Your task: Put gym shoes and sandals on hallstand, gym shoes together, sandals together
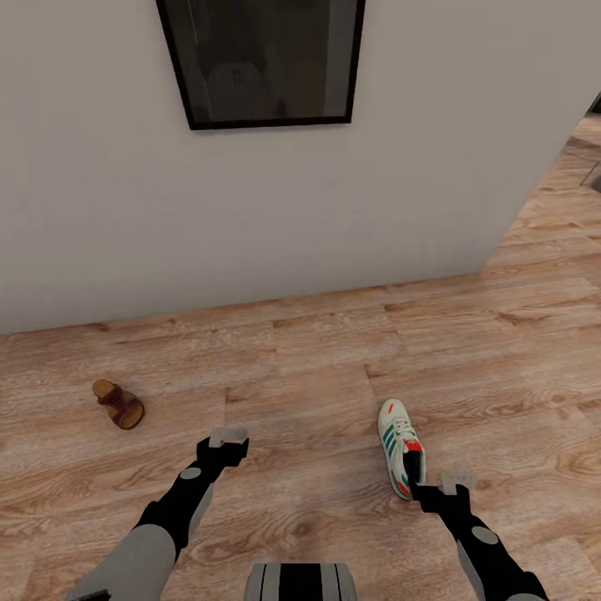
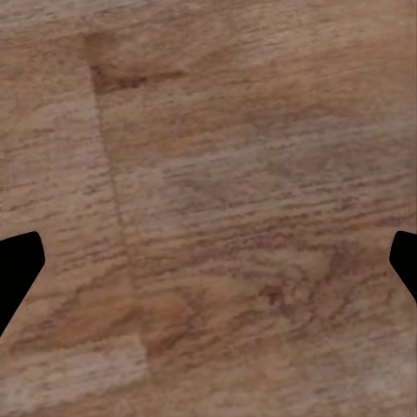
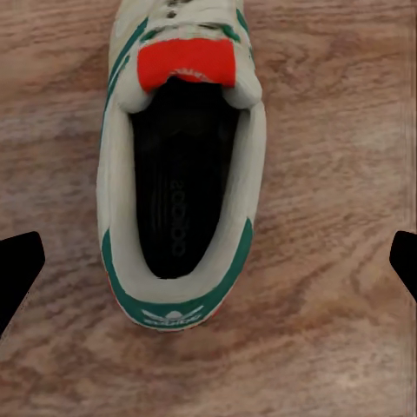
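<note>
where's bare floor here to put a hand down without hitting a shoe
Bare corridor floor runs wide between the sandal and the gym shoe, including under the left gripper. More lies between the shoes and the wall, and beyond the gym shoe on the right. It is tight only at the right gripper, which hangs over the shoe's heel.

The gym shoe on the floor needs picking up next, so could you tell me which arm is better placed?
Right. The right gripper hangs open just above the gym shoe, heel between its fingers; the left gripper faces bare floor.
</note>
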